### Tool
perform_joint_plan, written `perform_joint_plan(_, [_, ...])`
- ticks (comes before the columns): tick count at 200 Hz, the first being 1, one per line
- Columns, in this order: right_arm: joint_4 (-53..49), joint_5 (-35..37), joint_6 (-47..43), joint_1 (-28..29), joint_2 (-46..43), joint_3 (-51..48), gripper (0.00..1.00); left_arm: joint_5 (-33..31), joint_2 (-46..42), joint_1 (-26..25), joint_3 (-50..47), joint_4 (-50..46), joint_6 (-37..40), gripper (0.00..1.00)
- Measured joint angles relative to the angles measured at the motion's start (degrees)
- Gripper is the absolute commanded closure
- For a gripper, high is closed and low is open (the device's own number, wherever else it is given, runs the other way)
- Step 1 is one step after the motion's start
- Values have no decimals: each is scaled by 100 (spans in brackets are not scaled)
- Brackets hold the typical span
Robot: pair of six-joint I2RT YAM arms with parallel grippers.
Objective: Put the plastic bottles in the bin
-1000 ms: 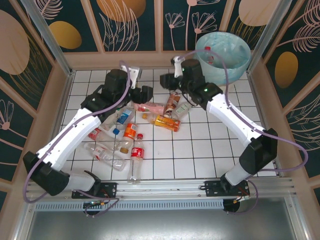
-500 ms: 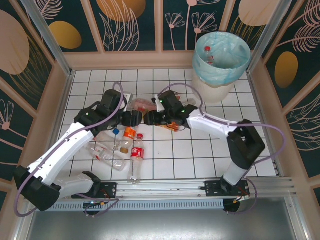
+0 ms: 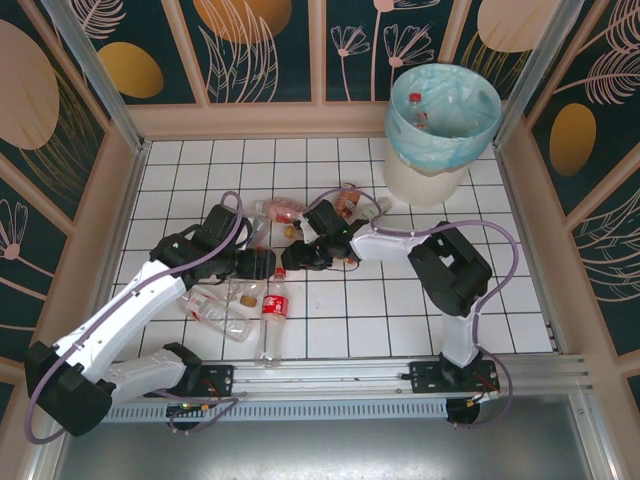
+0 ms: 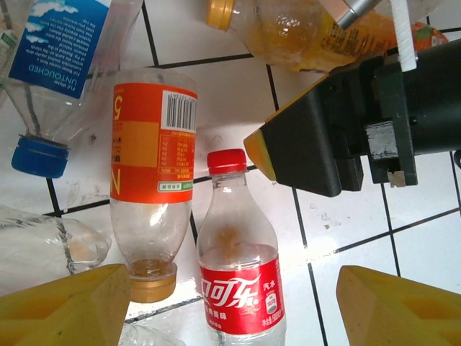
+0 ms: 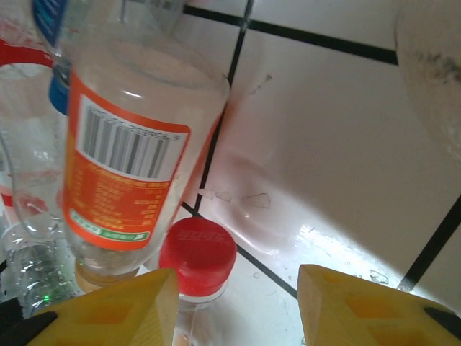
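- Top view: both arms are bent low over the bottle pile mid-table. The left gripper (image 3: 262,266) and right gripper (image 3: 296,257) sit nose to nose, just beside each other. A cola bottle (image 3: 272,315) lies on their near side and a pink bottle (image 3: 283,210) just beyond them. The bin (image 3: 418,178) is well off at the far right, with a red-capped bottle (image 3: 420,108) inside.
- Left wrist: the left gripper (image 4: 230,310) is spread wide with nothing gripped. The cola bottle (image 4: 238,274) lies in the gap between the yellow fingertips (image 4: 65,310), cap pointing away. An orange-label bottle (image 4: 151,173) lies right alongside it, with a blue-label bottle (image 4: 57,50) further out. The right gripper (image 4: 360,122) hangs just ahead.
- Right wrist: the right gripper (image 5: 238,310) is partly spread and empty. The cola bottle (image 5: 198,258) shows its red cap just ahead of one finger, and the orange-label bottle (image 5: 130,166) lies touching it beyond.
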Motion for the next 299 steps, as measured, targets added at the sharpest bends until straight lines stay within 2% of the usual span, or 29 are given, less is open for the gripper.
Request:
perform_joint_plan(138, [160,-586,103,136,284,114,44,-63,-7,0,-321,-57,-24,24])
perform_joint_plan(299, [216,-1080,122,168,741,470,44,-107,20,0,-321,-57,-61,23])
